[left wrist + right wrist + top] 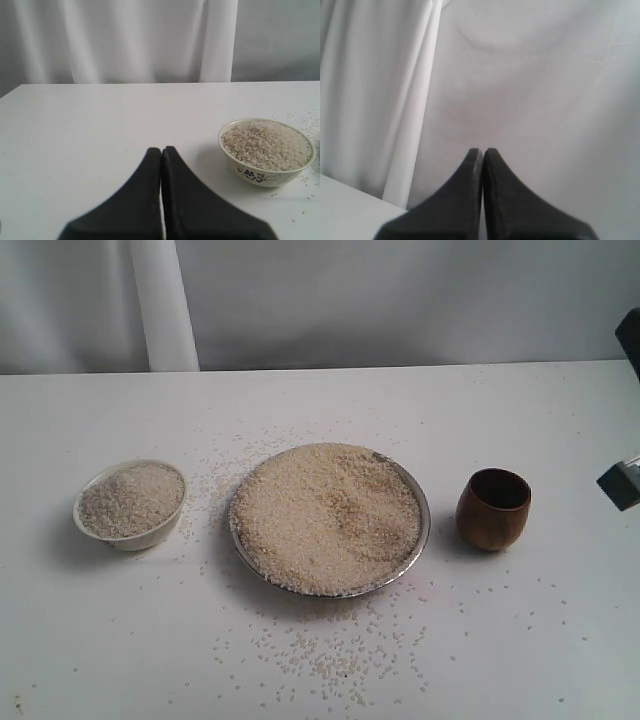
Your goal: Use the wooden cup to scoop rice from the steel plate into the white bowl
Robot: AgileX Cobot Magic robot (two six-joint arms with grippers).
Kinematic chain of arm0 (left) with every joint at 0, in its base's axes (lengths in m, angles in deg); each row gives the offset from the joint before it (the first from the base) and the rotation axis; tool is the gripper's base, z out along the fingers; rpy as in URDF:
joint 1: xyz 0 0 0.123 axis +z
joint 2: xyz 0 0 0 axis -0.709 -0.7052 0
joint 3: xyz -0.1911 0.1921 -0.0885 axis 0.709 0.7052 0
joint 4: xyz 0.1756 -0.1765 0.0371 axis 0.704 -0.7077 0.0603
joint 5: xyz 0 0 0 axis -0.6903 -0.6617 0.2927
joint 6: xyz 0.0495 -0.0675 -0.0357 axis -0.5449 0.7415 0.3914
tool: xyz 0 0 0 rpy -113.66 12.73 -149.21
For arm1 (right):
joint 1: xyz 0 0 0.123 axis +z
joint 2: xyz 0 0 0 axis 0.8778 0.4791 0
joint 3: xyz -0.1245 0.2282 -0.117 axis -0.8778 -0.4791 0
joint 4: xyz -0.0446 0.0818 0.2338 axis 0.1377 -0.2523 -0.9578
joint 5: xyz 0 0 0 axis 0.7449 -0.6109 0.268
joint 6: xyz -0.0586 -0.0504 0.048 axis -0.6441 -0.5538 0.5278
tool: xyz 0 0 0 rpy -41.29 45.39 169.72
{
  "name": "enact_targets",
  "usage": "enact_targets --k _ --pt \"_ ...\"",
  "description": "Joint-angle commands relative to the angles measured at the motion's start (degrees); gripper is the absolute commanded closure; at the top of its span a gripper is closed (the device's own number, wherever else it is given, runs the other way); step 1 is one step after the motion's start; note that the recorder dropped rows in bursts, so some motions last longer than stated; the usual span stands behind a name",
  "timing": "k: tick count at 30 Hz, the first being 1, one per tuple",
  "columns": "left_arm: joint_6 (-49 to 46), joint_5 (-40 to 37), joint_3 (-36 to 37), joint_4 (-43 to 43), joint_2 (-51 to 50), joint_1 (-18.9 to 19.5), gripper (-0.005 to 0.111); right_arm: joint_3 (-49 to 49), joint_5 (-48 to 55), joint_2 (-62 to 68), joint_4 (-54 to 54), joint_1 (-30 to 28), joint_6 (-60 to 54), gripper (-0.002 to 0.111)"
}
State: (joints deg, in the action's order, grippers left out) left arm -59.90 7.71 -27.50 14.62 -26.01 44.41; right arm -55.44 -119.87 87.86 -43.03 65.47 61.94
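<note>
The steel plate (424,530) sits mid-table, heaped with rice (325,515). To its left stands the white bowl (130,534), holding rice; the left wrist view shows the bowl (265,175) with blue flowers on its wall. The wooden cup (493,508) stands upright and empty to the right of the plate. My left gripper (162,149) is shut with nothing in it, well above bare table beside the bowl. Raised off the table, my right gripper (483,150) is shut and empty and faces the curtain. Only a part of the right arm (622,483) shows at the exterior view's right edge.
Loose grains (330,650) are scattered in front of the plate and between the plate and the bowl. A white curtain with a pale post (165,305) hangs behind the table's far edge.
</note>
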Motion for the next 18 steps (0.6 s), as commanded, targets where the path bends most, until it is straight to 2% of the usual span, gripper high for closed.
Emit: enact_targets --k 1,5,8,13,18 --pt "0.2 0.3 0.1 0.0 0.1 -0.1 0.107 -0.4 4.2 -4.6 0.2 -0.3 0.0 0.108" --pt "0.2 0.3 0.1 0.0 0.1 -0.1 0.107 -0.4 7.5 -13.2 -0.2 -3.2 0.0 0.108" --pt "0.2 0.3 0.1 0.0 0.1 -0.1 0.107 -0.4 14.1 -21.4 -4.2 -6.8 2.3 0.108" --pt "0.2 0.3 0.1 0.0 0.1 -0.1 0.107 -0.4 36.7 -31.8 -5.9 -10.3 18.8 0.108" --pt "0.2 0.3 0.1 0.0 0.1 -0.1 0.107 -0.4 56.4 -38.7 -5.6 -11.0 19.3 0.108"
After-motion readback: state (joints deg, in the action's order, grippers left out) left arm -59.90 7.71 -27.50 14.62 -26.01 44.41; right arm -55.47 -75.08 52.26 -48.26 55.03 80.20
